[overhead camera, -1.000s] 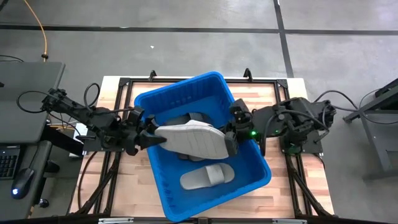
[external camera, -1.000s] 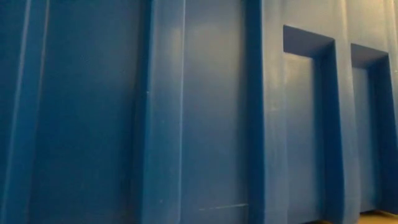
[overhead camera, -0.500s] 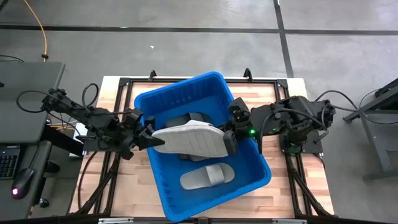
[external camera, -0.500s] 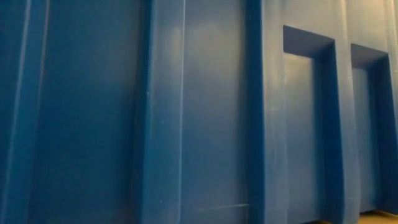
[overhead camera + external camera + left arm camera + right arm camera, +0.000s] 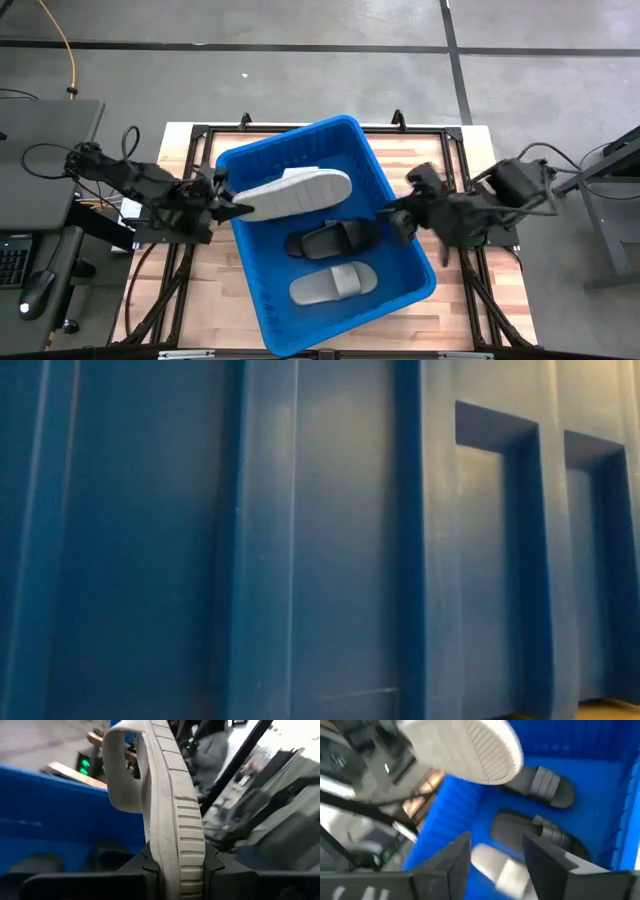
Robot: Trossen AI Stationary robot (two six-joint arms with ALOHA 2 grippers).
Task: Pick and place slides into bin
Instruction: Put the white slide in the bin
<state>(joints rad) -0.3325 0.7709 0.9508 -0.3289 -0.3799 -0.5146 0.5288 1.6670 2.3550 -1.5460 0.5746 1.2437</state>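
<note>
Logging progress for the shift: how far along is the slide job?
Done: two black slides and a grey one lie in the bin. In hand: the left hand grips a white slide above the bin. Left: dropping it. The right hand is open, empty.

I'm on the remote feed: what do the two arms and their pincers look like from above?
Both arms are dark, jointed and slim, with looping black cables along them. The left pincer ends in two black pointed fingers; the right pincer is blocky and black, with two flat dark fingers. No markings are readable.
</note>
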